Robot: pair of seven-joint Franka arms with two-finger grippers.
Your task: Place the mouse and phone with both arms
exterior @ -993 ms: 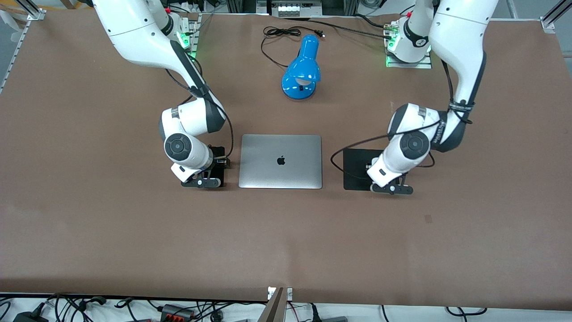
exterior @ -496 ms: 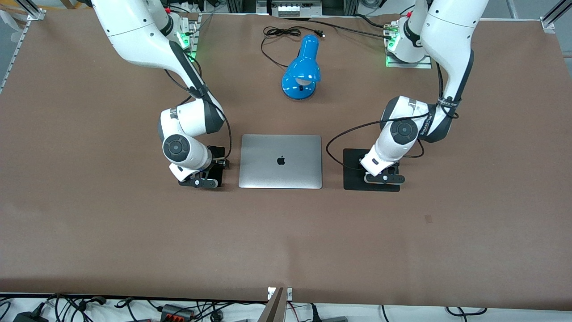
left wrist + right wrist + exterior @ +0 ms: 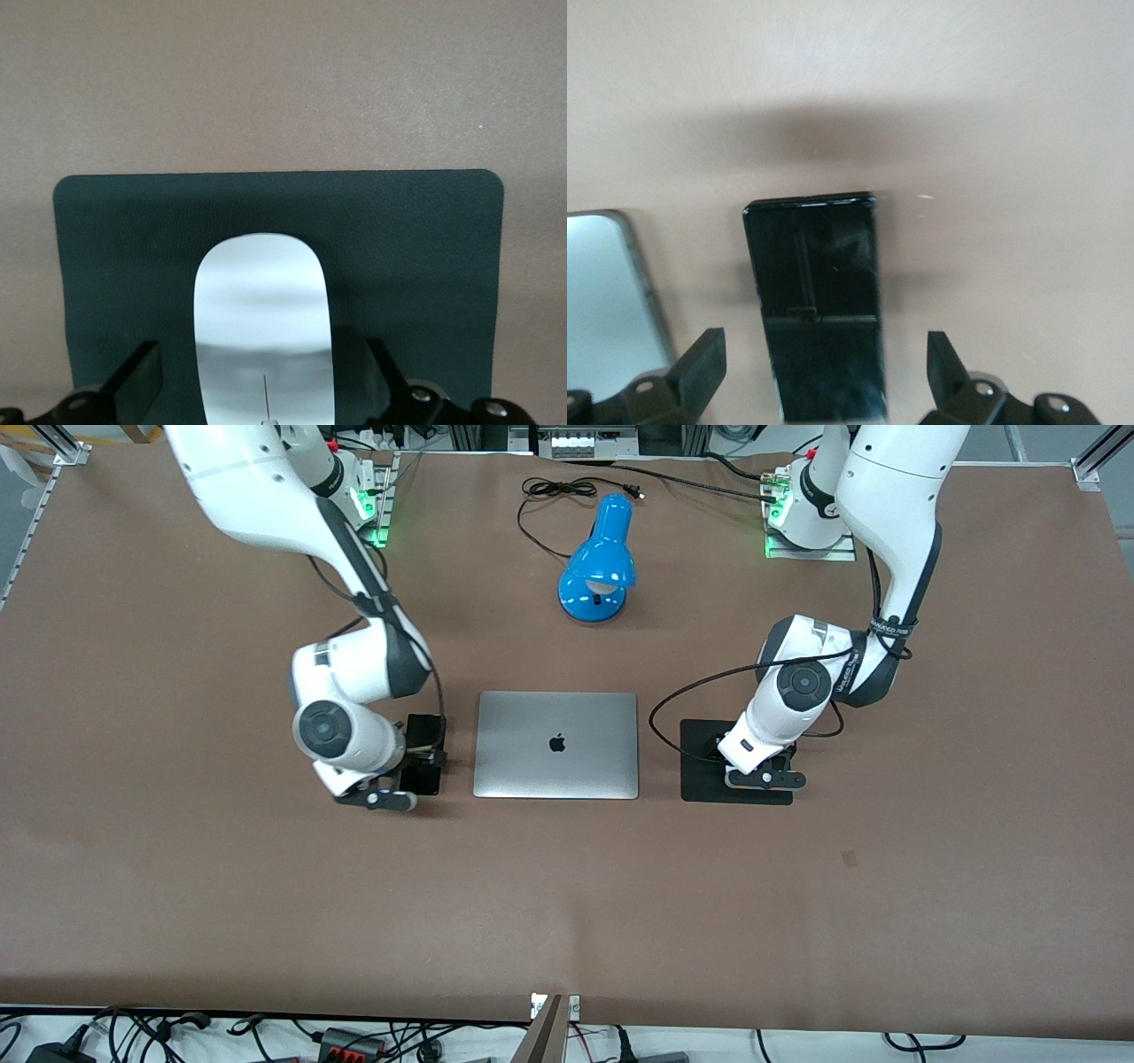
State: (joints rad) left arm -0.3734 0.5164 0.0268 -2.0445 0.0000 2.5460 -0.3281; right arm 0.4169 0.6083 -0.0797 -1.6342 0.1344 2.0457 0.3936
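Note:
The white mouse lies on the square black pad toward the left arm's end of the table. My left gripper stands open low over it, a finger on each side with a gap to the mouse. In the front view the left gripper hides the mouse. The black phone lies flat on the table beside the laptop, toward the right arm's end. My right gripper is open just above it, and its fingers stand well clear of the phone.
A shut silver laptop lies between the phone and the pad. A blue desk lamp with a black cord stands farther from the camera than the laptop. Bare brown table stretches nearer the camera.
Both grippers have opened. The right gripper has shifted away from the laptop and let go of the phone. The left gripper moved onto the pad earlier and has since stayed put.

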